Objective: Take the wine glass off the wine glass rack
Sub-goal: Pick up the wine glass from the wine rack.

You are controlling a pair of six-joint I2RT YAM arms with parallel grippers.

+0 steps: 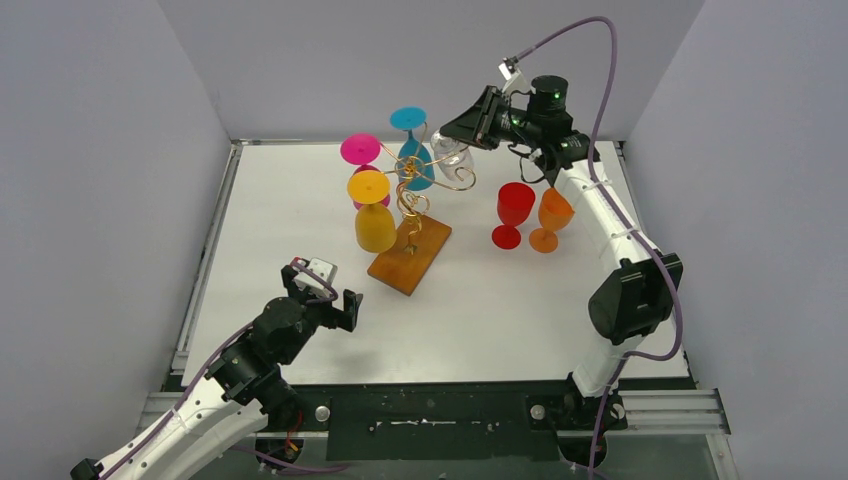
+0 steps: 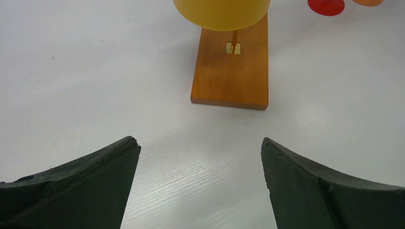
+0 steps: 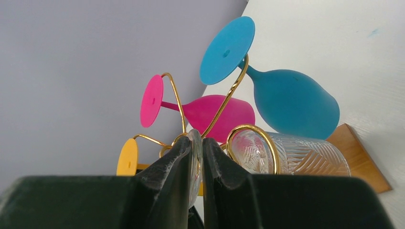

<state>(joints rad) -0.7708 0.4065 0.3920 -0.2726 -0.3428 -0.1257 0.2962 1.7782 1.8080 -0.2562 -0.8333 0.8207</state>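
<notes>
The wine glass rack point(image 1: 418, 190) is gold wire on an orange-brown wooden base point(image 1: 410, 258), mid-table. A clear patterned wine glass point(image 1: 452, 152) hangs upside down from its right arm. In the right wrist view its bowl point(image 3: 305, 155) lies behind a gold loop point(image 3: 273, 152). My right gripper point(image 3: 197, 145) is shut on the glass's thin clear foot, edge-on between the fingers. My left gripper point(image 2: 199, 143) is open and empty, low over the table, pointing at the base's near end point(image 2: 231, 71).
Pink point(image 1: 360, 150), teal point(image 1: 412, 150) and yellow point(image 1: 373, 215) glasses also hang on the rack. A red glass point(image 1: 513, 212) and an orange glass point(image 1: 552, 218) stand upright on the table right of the rack, under my right arm. Grey walls close in the sides.
</notes>
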